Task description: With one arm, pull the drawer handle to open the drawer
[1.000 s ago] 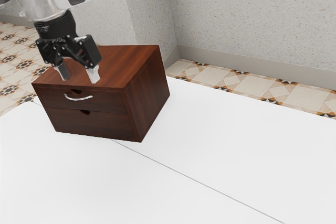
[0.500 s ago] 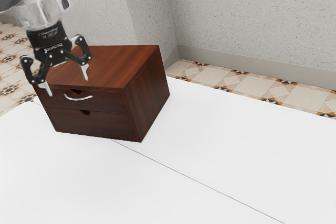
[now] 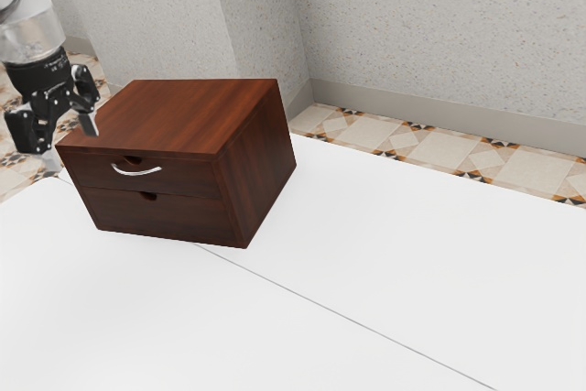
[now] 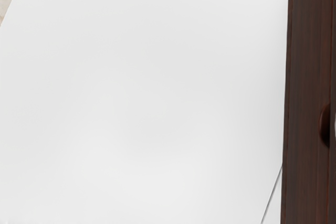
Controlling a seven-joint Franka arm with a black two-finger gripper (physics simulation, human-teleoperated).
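A dark wooden cabinet (image 3: pixel 197 116) stands on the white table (image 3: pixel 366 254) with two drawers in its front, both closed. The upper drawer (image 3: pixel 183 174) carries a curved silver handle (image 3: pixel 136 170). The lower drawer (image 3: pixel 165 212) shows just a finger notch. My black gripper (image 3: pixel 57 135) hangs off the cabinet's top corner toward the exterior view's left, level with the top edge, fingers spread and touching nothing. In the wrist view the cabinet's drawer front (image 4: pixel 310 103) runs beside the hand, above the white table (image 4: pixel 131 103).
Patterned floor tiles (image 3: pixel 439 148) lie beyond the table's far edge, under a grey speckled wall (image 3: pixel 430 25). A thin seam (image 3: pixel 339 318) crosses the tabletop. Open table surface stretches in front of the drawers and toward the exterior view's right.
My hand has swung from above the cabinet's top toward the exterior view's left, past its corner, and turned. The fingers stay spread. The cabinet and its drawers have not moved.
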